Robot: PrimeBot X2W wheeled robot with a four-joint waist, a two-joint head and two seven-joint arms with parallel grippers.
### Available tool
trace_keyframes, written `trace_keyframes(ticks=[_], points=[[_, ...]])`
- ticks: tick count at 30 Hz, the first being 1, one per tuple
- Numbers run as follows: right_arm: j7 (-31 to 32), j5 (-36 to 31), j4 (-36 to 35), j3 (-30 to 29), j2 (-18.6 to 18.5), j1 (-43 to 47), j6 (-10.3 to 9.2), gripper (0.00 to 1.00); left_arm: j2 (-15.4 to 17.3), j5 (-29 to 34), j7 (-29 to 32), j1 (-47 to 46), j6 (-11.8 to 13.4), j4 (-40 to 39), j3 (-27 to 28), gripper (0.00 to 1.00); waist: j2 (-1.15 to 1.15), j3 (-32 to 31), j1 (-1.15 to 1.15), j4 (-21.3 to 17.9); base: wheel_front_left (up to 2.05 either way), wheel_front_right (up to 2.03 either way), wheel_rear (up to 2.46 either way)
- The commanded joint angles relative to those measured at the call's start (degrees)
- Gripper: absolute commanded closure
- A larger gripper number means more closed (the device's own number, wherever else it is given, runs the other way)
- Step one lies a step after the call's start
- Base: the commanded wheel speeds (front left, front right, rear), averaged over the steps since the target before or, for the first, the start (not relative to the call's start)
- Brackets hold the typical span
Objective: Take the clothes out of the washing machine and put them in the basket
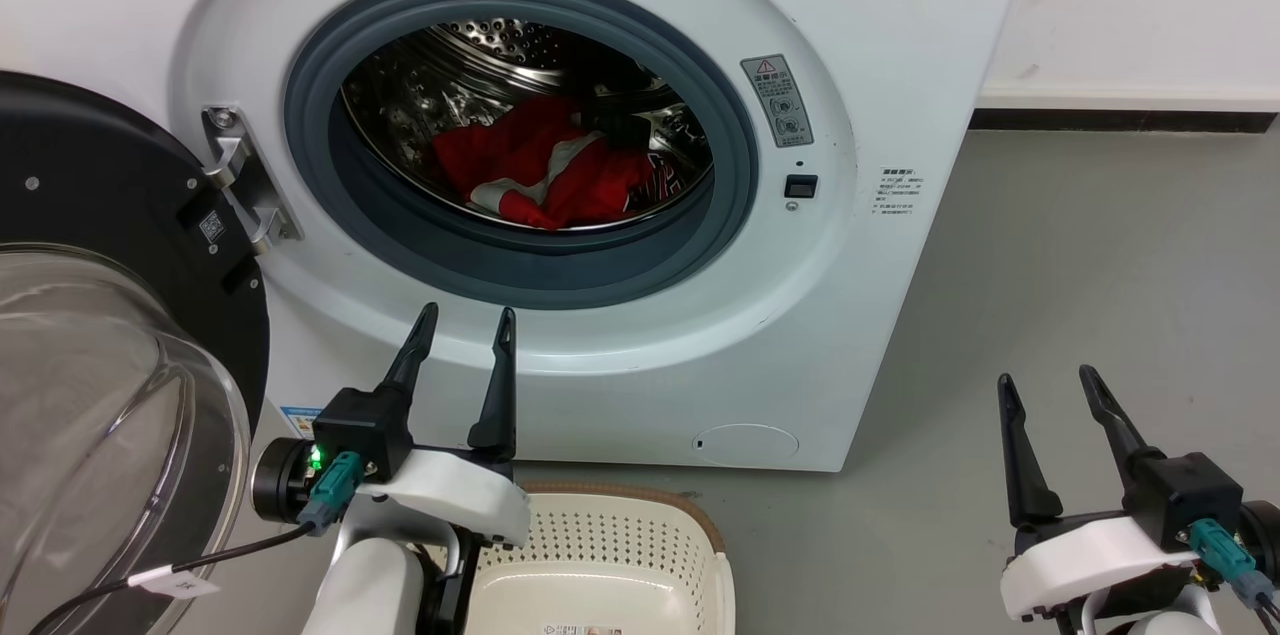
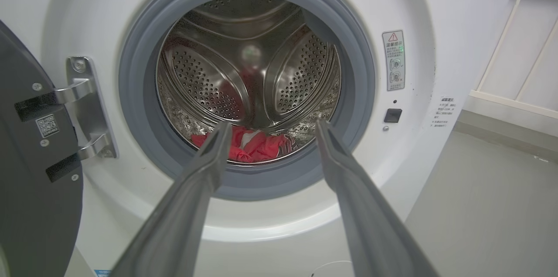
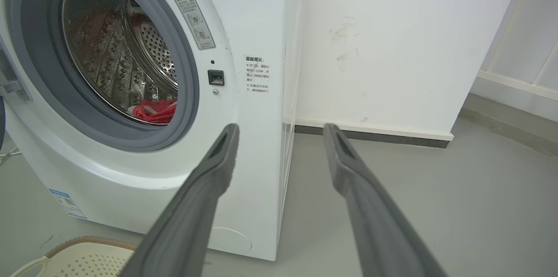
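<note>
The white washing machine [image 1: 880, 45] stands with its door swung open, and red clothes [image 1: 560, 170] with white trim lie at the bottom of the steel drum. The clothes [image 2: 255, 145] show low in the drum in the left wrist view, and the clothes [image 3: 157, 111] peek past the grey rim in the right wrist view. The cream basket [image 1: 600, 535] sits on the floor in front of the machine. My left gripper [image 1: 470, 325] is open just below the porthole, above the basket. My right gripper [image 1: 1048, 383] is open and empty, out over the floor to the machine's right.
The open black-framed glass door [image 1: 100, 335] hangs at the left, close to my left arm. A grey rubber seal [image 2: 139, 137] rings the porthole. Grey floor [image 1: 1080, 295] stretches to the right up to a white wall [image 3: 392, 41] with a dark skirting.
</note>
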Motion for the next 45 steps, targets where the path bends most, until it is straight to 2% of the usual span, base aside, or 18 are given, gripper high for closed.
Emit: trace_keyframes(ticks=[1,6,30,40,45], points=[[-0.4,-1.1,-0.1,0.1,0.0,0.6,-0.02,0.00,0.1,1.0,-0.5,-0.5,0.3,-0.1,-0.3,0.00,0.00,0.0,0.00,0.0,0.00,0.00,0.00],[-0.7,-2.6,0.0,0.1,0.0,0.6,-0.02,0.00,0.1,2.5,-0.9,-0.7,0.4,0.3,-0.4,0.00,0.00,0.2,0.00,0.1,0.00,0.00,0.00],[-1.0,-0.5,0.3,-0.2,0.0,-0.5,-0.02,0.00,0.1,2.4,-0.8,-1.6,0.6,0.9,-0.1,0.00,0.00,1.5,0.00,0.5,0.00,0.00,0.00],[-0.9,0.0,-2.5,0.7,0.0,-3.5,-0.02,0.00,0.1,2.6,-0.8,-7.5,0.9,3.3,0.3,0.00,0.00,8.2,0.00,-0.1,0.00,0.00,0.00],[-0.8,0.4,-5.1,1.7,0.0,-6.3,-0.02,0.00,0.4,2.8,-0.8,-14.3,0.7,7.7,2.2,0.00,0.00,15.2,0.00,-1.5,0.00,0.00,0.00]])
